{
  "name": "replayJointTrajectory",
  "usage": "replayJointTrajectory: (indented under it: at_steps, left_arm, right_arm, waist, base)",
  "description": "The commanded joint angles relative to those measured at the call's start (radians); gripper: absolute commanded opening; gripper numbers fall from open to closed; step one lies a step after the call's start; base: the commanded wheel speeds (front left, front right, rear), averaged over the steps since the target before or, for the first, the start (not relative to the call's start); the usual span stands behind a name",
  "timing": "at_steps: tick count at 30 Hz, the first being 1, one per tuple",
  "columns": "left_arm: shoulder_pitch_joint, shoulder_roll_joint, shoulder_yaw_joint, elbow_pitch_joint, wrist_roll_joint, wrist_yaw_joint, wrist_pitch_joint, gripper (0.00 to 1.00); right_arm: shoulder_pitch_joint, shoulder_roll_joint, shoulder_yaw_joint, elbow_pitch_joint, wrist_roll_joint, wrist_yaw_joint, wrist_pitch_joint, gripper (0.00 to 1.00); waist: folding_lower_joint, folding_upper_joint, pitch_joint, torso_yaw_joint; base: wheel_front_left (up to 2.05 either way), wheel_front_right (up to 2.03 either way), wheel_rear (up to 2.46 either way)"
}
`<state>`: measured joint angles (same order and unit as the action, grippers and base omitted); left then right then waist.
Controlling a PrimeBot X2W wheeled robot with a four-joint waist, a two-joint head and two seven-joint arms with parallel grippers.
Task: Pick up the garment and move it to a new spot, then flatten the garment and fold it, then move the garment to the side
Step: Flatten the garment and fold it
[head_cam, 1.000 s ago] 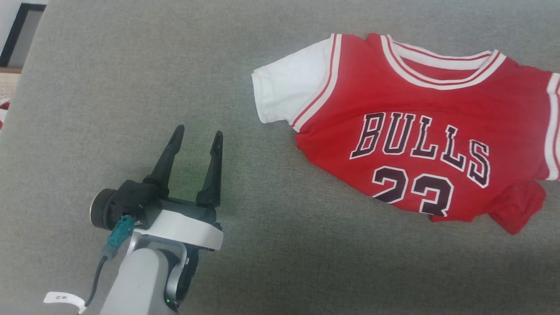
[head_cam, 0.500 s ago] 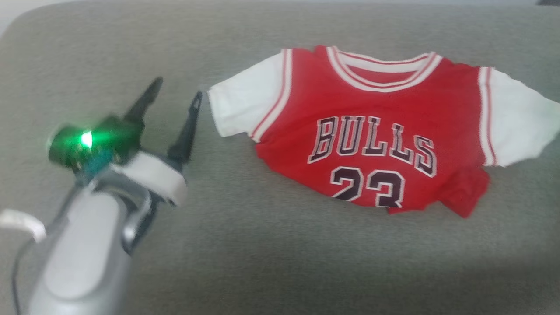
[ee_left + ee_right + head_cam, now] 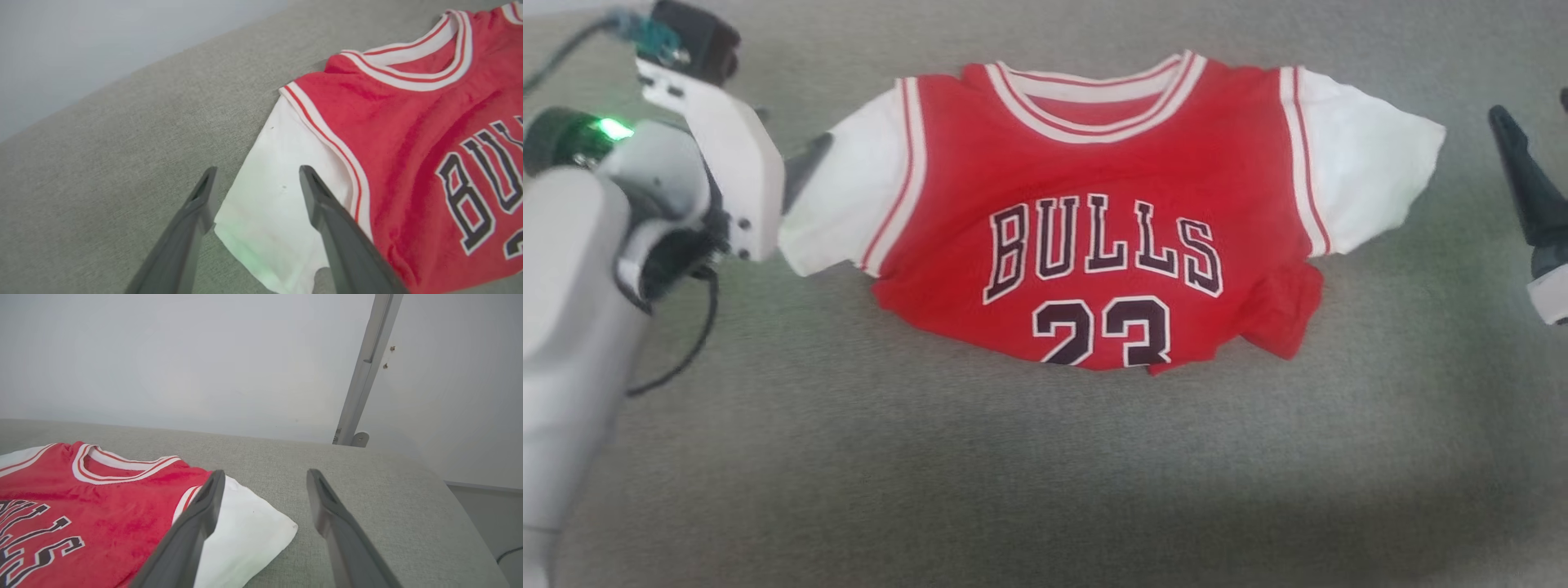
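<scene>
Red, light and limp, the garment (image 3: 1094, 163) lies print-up on the grey bench (image 3: 1013, 490), hem rumpled. The left gripper (image 3: 255, 175) is poised over one white sleeve (image 3: 273, 204), the right gripper (image 3: 265, 477) beside the other sleeve (image 3: 245, 526), both with fingers spread; the shoulders seem the best holds.

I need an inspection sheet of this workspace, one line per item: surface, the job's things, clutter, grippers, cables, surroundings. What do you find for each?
Surface: grey fabric surface, flat and even.
Job's things: garment lies front up with the print showing; its lower hem is rumpled and one bottom corner is turned over.
Clutter: nothing seen.
Grippers: left gripper, jaws open over the edge of the left-side sleeve, holding nothing. Right gripper, jaws open beside the right-side sleeve, holding nothing.
Cables: black cable loops from the left arm; a second cable lies on the floor.
Surroundings: pale wall and metal post.
</scene>
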<state>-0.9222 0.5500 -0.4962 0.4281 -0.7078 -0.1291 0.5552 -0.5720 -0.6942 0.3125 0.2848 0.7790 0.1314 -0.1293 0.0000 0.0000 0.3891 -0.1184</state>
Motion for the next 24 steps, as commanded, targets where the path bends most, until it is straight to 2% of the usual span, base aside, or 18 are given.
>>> replayJointTrajectory:
  at_steps: [1,5,10,14,16,17,19,20,24]
  left_arm:
    - [-0.024,0.008,-0.020,0.016,-0.023,-0.001,0.029,1.00]
    - [-0.115,0.035,-0.090,0.074,-0.096,-0.001,0.130,1.00]
    - [-0.191,0.044,-0.159,0.165,-0.140,-0.001,0.163,1.00]
    - [-0.188,0.014,-0.183,0.198,-0.273,-0.002,0.252,1.00]
    - [-0.195,0.028,-0.208,0.184,-0.292,-0.002,0.274,0.98]
    - [-0.201,0.040,-0.226,0.176,-0.288,-0.002,0.277,0.72]
    - [-0.205,0.049,-0.250,0.167,-0.303,-0.002,0.278,0.07]
    - [-0.210,0.050,-0.256,0.163,-0.315,-0.002,0.277,0.00]
    - [-0.251,0.046,-0.289,0.152,-0.325,-0.002,0.252,0.00]
  right_arm:
    - [0.009,0.006,-0.013,-0.018,-0.007,-0.001,0.009,1.00]
    - [0.024,0.030,-0.050,-0.081,-0.036,-0.001,0.025,1.00]
    - [0.034,0.050,-0.089,-0.144,-0.066,-0.001,0.044,1.00]
    - [0.044,0.056,-0.117,-0.172,-0.084,-0.001,0.062,1.00]
    - [0.043,0.056,-0.127,-0.177,-0.095,-0.001,0.074,1.00]
    - [0.038,0.057,-0.130,-0.179,-0.097,-0.001,0.078,1.00]
    - [0.025,0.054,-0.122,-0.192,-0.098,-0.001,0.096,1.00]
    - [0.010,0.050,-0.110,-0.198,-0.094,-0.001,0.112,1.00]
    - [-0.079,0.000,-0.015,-0.185,-0.076,-0.001,0.230,1.00]
  waist:
    - [0.0000,0.0000,0.029,-0.030]
    - [0.0000,0.0000,0.069,-0.066]
    - [0.0000,0.0000,0.115,-0.098]
    - [0.0000,0.0000,0.128,-0.106]
    - [0.0000,0.0000,0.131,-0.103]
    - [0.0000,0.0000,0.134,-0.100]
    - [0.0000,0.0000,0.140,-0.091]
    - [0.0000,0.0000,0.145,-0.087]
    - [0.0000,0.0000,0.174,-0.064]
  base:
    - [0.00,0.00,0.00]
    - [0.00,0.00,0.00]
    - [0.00,0.00,0.00]
    - [0.00,0.00,0.00]
    - [0.00,0.00,0.00]
    - [0.00,0.00,0.00]
    - [0.00,0.00,0.00]
    - [0.00,0.00,0.00]
    - [0.00,0.00,0.00]
